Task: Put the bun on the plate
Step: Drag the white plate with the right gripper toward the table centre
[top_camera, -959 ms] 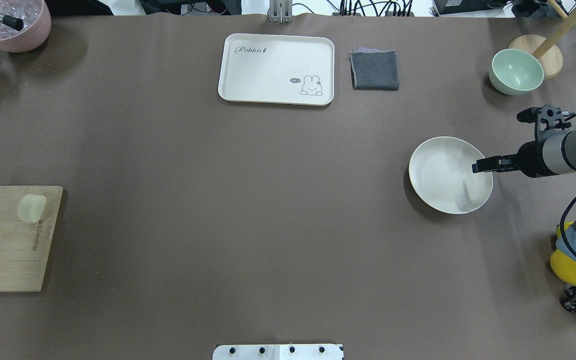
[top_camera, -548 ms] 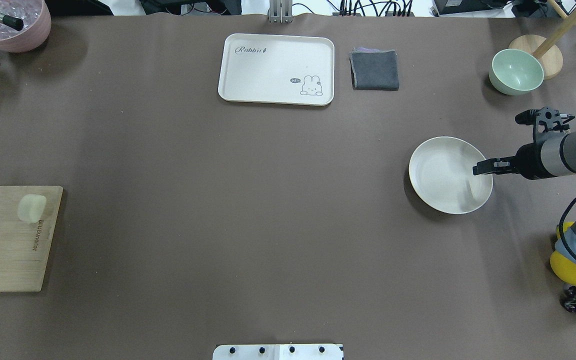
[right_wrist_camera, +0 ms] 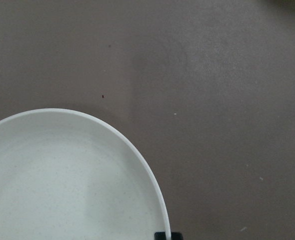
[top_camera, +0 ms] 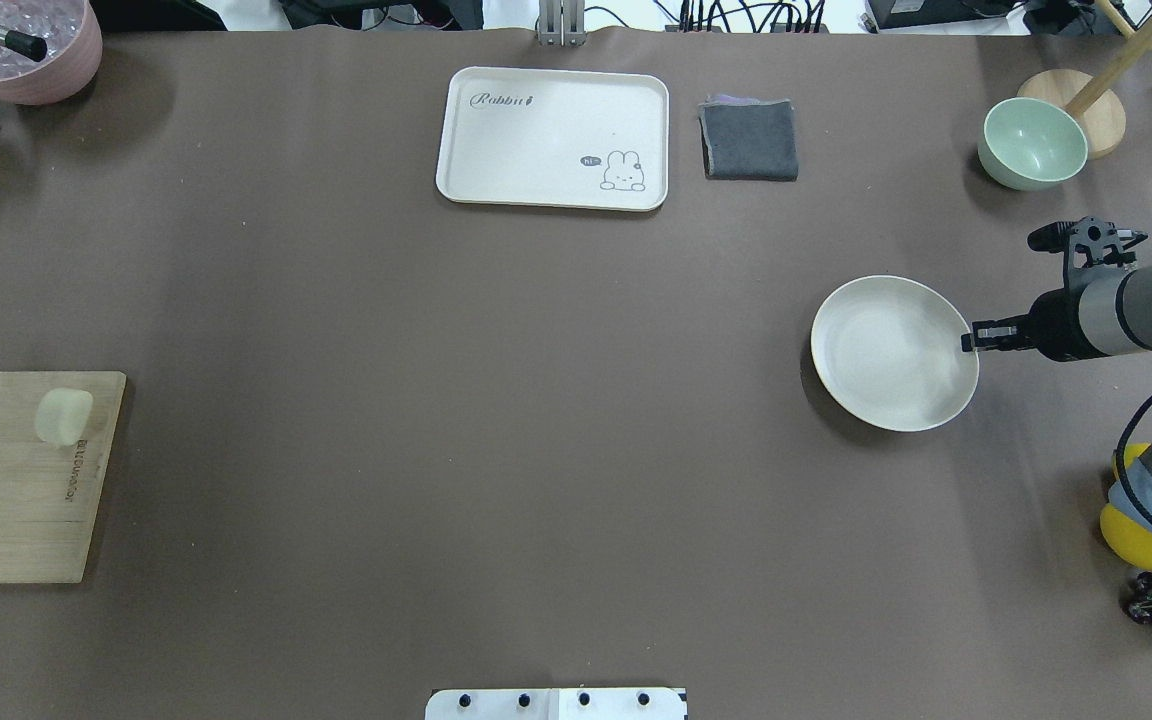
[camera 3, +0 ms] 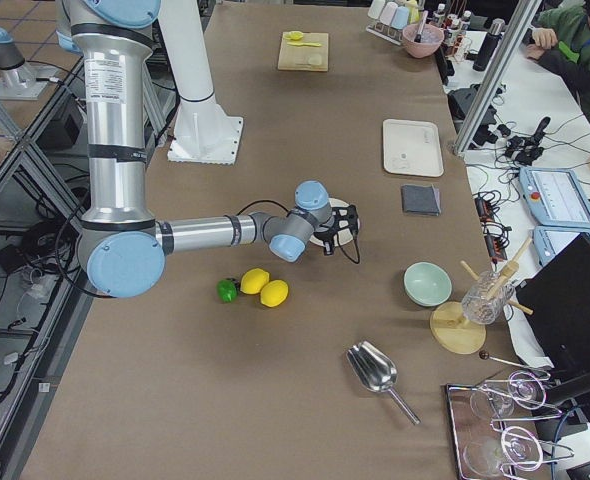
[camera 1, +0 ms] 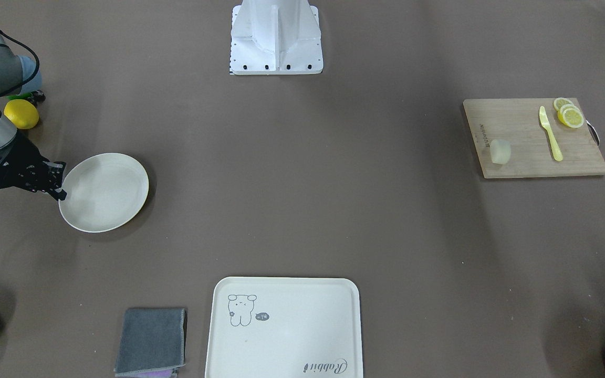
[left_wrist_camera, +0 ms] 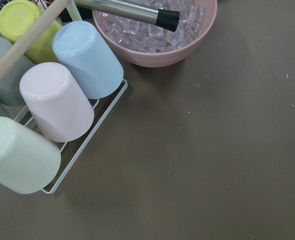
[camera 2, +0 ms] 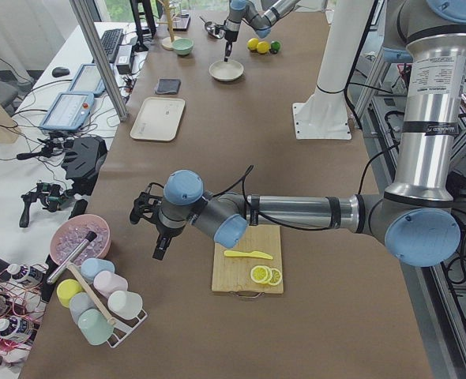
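Cream-white round shallow plate (top_camera: 876, 360): nudged slightly away from right pincer (top_camera: 970, 343) since a moment ago.
Right pincer: drawn back from above plate to its rim; rim gripped.
Small pale cream rounded bun (top_camera: 64, 416): far from that pincer across brown worktop (top_camera: 536, 400), on rectangular wooden board (top_camera: 16, 500), unmoved; transfer not begun.

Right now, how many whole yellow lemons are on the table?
2. The first lemon lies beside a round green thing; the second lemon lies beside the first, near the robot's edge. More could be hidden.
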### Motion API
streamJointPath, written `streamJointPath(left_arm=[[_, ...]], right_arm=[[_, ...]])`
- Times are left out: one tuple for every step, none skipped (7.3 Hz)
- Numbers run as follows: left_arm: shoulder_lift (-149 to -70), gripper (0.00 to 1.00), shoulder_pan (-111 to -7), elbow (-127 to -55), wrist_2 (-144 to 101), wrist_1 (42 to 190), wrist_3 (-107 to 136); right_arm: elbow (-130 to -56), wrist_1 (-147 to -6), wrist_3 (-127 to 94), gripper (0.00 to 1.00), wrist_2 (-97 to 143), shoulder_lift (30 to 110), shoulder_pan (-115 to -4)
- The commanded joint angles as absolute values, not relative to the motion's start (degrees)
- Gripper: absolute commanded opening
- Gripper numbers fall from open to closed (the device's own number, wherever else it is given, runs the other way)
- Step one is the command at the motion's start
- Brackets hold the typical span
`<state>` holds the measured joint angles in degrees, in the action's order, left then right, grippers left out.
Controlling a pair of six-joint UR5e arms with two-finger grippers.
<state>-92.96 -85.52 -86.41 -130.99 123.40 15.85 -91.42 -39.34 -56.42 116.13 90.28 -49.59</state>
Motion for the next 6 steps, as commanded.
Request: streamJointPath(left_arm=[[-93.1,0.98,-85.5,-86.3,-131.0,123.3,15.8],[-93.2,0.98,-85.5,-86.2,-131.0,123.3,15.8],[-93.3,0.98,-85.5,-86.2,-131.0,123.3,15.8],[-93.3,0.98,-85.4,-86.2,-131.0,123.3,15.8],[-93.3,0.98,-85.5,-86.1,-131.0,123.2,15.8],[-93.3,0.98,-85.4,-86.1,-131.0,123.2,15.8]], right_arm=[[-95.9,-39.7,-63.2,0.0,118.8,89.4,-49.6],[-97.9,-39.6,-67.6,0.0,119.5,87.9,-49.6],[-98.1,-40.1,-71.7,0.0,118.9,84.1,-49.1],[-97.9,-40.2,-73.5,0.0,116.8,81.0,-45.9],[-97.9,-40.2,-73.5,0.0,110.5,77.9,-40.6],[-98.2,-42.7,-73.5,0.0,104.9,75.1,-36.2]])
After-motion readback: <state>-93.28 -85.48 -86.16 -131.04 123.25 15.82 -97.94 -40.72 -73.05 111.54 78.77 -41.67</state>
